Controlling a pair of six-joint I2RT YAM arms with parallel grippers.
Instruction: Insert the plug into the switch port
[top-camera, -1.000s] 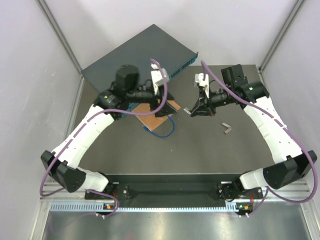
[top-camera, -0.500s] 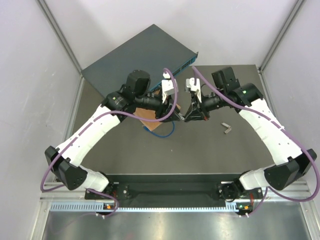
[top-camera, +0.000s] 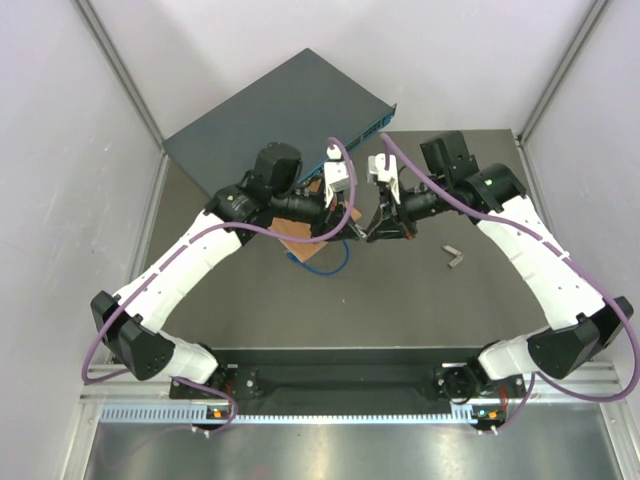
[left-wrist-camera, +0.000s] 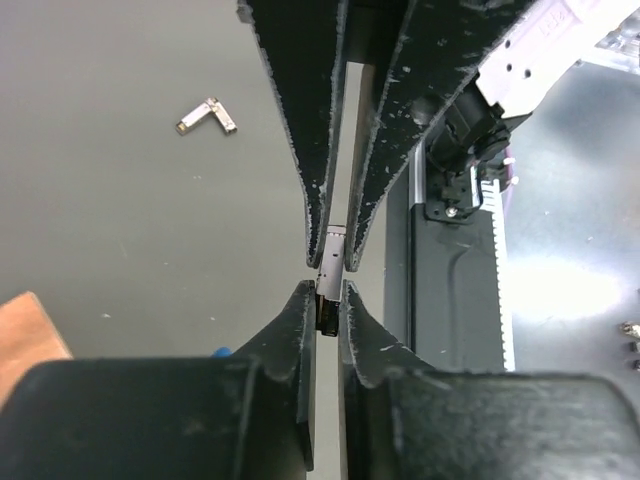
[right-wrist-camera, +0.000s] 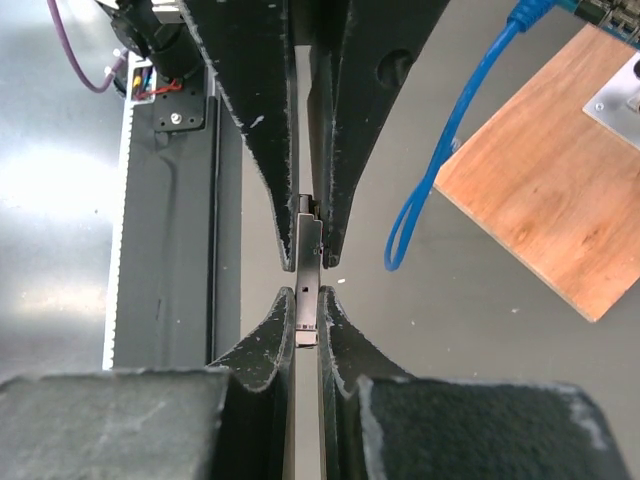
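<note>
A small silver plug (top-camera: 358, 232) hangs above the table between my two grippers, which meet tip to tip. My right gripper (right-wrist-camera: 308, 312) is shut on the plug (right-wrist-camera: 308, 268) at its silver end. My left gripper (left-wrist-camera: 329, 300) is shut on the dark end of the same plug (left-wrist-camera: 332, 262). In the top view the left gripper (top-camera: 349, 227) comes in from the left and the right gripper (top-camera: 369, 232) from the right. The switch (top-camera: 275, 110), a dark blue-teal box, lies at the back left, its lighter port face (top-camera: 366, 127) turned towards the right arm.
A brown wooden board (top-camera: 293, 229) with a blue cable loop (top-camera: 325, 264) lies under the left wrist. Two small metal plugs rest at an angle to each other on the dark table to the right. White walls close in on both sides.
The left gripper swung right and the right gripper moved left until their tips met. The left jaws went from open to shut on the plug that the right gripper holds.
</note>
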